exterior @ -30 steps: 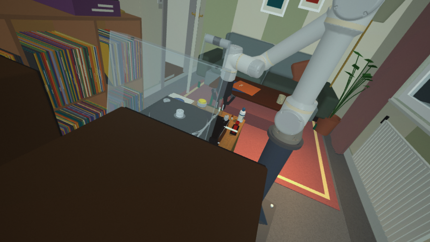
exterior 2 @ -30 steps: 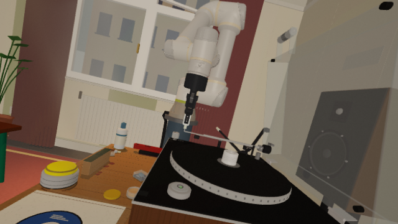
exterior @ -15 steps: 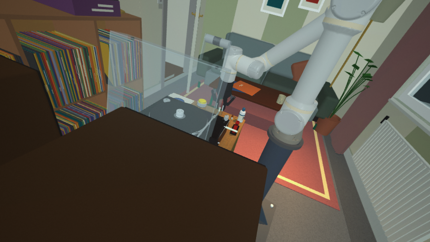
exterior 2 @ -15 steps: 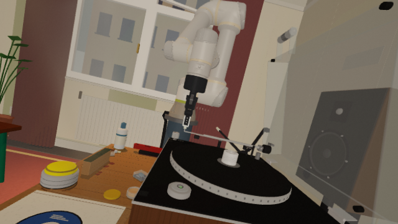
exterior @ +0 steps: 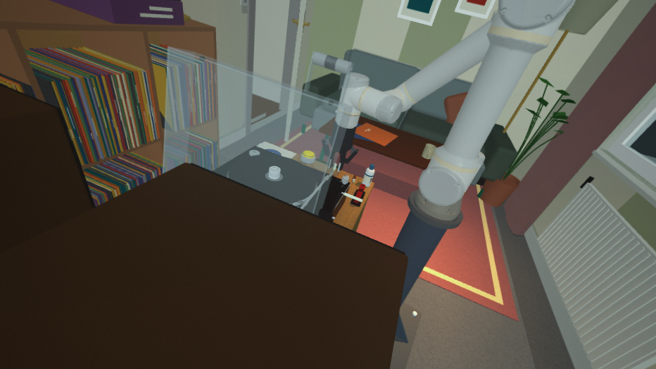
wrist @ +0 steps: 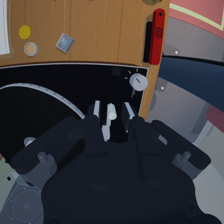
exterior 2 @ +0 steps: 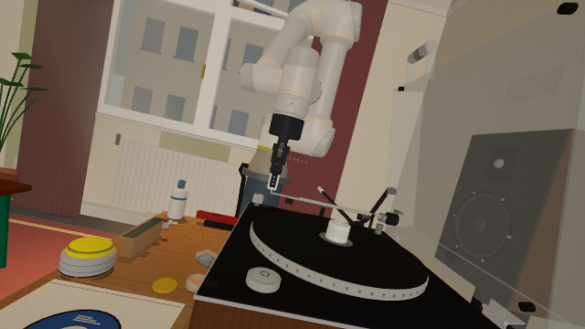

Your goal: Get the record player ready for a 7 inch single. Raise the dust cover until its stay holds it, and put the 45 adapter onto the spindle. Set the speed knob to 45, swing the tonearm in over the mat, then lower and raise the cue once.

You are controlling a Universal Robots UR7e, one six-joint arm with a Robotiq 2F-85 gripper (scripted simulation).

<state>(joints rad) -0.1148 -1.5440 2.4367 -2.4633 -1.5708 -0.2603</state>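
Note:
The tonearm's head end (wrist: 111, 115) sits between the fingers of my gripper (wrist: 112, 112), which is partly open and grips nothing, and the thin arm (exterior 2: 320, 203) runs back to its pivot (exterior 2: 386, 218) at the deck's far right. The gripper (exterior 2: 273, 182) hangs straight down over the deck's far corner, just outside the platter mat (exterior 2: 338, 258). The white 45 adapter (exterior 2: 337, 230) sits on the spindle at the mat's centre. The speed knob (wrist: 138, 82) is at the corner just ahead of the fingers. The clear dust cover (exterior: 238, 110) stands raised.
Behind the deck a speaker (exterior 2: 498, 214) stands to the right, seen through the cover. A red and black brush (wrist: 154, 36), a white bottle (exterior 2: 177, 199), a wooden box (exterior 2: 138, 236) and small discs (exterior 2: 164, 285) lie on the wooden shelf top beside the deck.

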